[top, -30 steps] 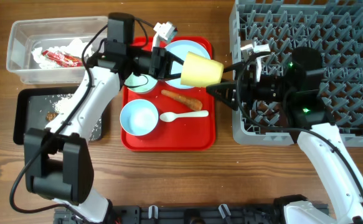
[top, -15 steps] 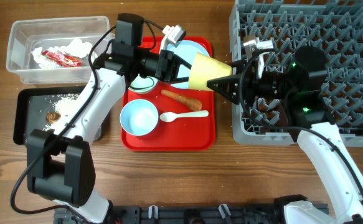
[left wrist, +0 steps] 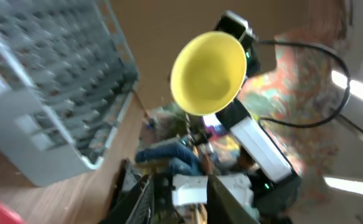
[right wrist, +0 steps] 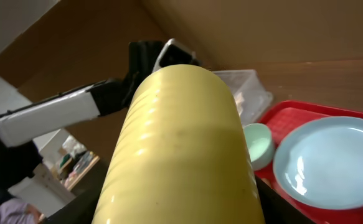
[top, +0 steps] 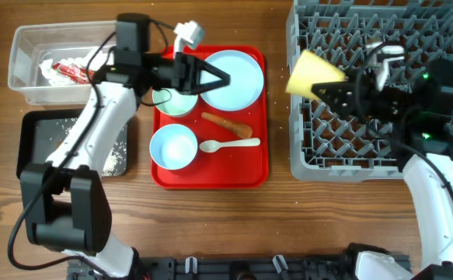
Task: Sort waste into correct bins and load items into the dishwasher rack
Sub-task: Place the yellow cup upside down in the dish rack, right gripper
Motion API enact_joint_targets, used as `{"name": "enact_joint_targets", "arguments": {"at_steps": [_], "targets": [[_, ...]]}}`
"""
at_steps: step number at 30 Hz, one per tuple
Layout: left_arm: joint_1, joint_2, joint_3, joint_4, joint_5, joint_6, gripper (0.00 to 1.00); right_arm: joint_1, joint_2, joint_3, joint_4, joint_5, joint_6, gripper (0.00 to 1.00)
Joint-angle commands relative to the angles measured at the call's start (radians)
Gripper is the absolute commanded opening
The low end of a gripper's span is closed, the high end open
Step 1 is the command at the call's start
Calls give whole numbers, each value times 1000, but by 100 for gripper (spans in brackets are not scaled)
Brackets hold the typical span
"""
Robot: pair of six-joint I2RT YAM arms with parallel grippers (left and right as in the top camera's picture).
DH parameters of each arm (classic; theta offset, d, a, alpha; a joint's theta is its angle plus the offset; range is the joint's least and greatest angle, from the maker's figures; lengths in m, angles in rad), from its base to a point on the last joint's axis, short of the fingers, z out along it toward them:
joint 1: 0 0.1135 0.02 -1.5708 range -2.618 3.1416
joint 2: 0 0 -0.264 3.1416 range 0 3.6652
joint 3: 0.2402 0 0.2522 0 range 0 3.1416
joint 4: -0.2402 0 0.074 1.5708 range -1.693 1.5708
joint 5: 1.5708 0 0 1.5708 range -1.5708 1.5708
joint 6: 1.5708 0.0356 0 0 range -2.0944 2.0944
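The yellow cup (top: 313, 74) hangs tilted over the left edge of the grey dishwasher rack (top: 381, 47), and my right gripper (top: 331, 87) is shut on it. In the right wrist view the cup (right wrist: 187, 143) fills the frame between the dark fingers (right wrist: 75, 208). My left gripper (top: 214, 78) stands open and empty over the light blue plate (top: 238, 85) on the red tray (top: 210, 177). The left wrist view shows the cup (left wrist: 207, 73) well away from its own gripper (left wrist: 181, 202). A mint bowl (top: 172, 101), blue bowl (top: 173, 146), white spoon (top: 228, 145) and carrot (top: 226, 123) lie on the tray.
At the far left stands the clear tub (top: 24, 85), holding a napkin and red wrapper (top: 71, 70). Below it lies the black tray (top: 32, 148) with rice grains (top: 117, 159). The left arm crosses above both bins.
The cup passed from the left gripper to the right one. The right arm carried it rightwards over the rack; the left arm drew back left and its jaws opened.
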Motion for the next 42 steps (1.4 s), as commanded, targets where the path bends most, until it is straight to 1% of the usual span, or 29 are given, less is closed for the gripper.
{"name": "enact_joint_targets", "arguments": {"at_steps": [1, 3, 5, 6, 7, 10, 11, 13, 16, 17, 19, 23, 27, 32, 36, 38, 39, 42], "targets": [[52, -17, 13, 2, -136, 12, 30, -60, -1, 6, -44, -12, -24, 40], [60, -17, 13, -8, -248, 12, 30, -65, -2, 6, -192, 138, -122, 40], [58, -17, 13, -59, -390, 13, 32, -49, -2, 6, -406, 360, -254, 40], [58, -17, 13, -82, -437, 13, 32, -47, -2, 6, -463, 428, -285, 40], [57, -17, 13, -125, -519, 13, 33, -46, -6, 7, -526, 494, -311, 41], [57, -17, 13, -251, -745, 13, 34, -46, -50, 28, -615, 585, -310, 42], [57, -17, 13, -284, -798, 13, 35, -46, -69, 45, -649, 621, -310, 42], [57, -17, 13, -367, -943, 13, 35, -46, -116, 133, -790, 749, -311, 43], [57, -17, 13, -447, -1143, 13, 37, -46, -146, 297, -1043, 964, -307, 43], [57, -17, 13, -475, -1217, 13, 37, -46, -146, 338, -1122, 1033, -306, 43], [57, -17, 13, -509, -1310, 13, 38, -46, -145, 373, -1231, 1147, -277, 43], [57, -17, 13, -533, -1372, 17, 39, -46, -98, 373, -1384, 1220, -253, 43], [57, -17, 13, -533, -1376, 82, 42, -46, -17, 373, -1436, 1220, -250, 46], [57, -17, 13, -533, -1379, 92, 43, -23, 129, 373, -1432, 1220, -252, 47], [57, -17, 13, -533, -1379, 92, 44, 53, 239, 372, -1424, 1220, -251, 49], [57, -17, 13, -533, -1379, 92, 44, 85, 280, 372, -1404, 1244, -215, 50], [57, -17, 13, -534, -1379, 92, 45, 98, 299, 372, -1397, 1287, -181, 50], [57, -17, 13, -537, -1379, 92, 45, 106, 328, 372, -1375, 1315, -169, 50]]}}
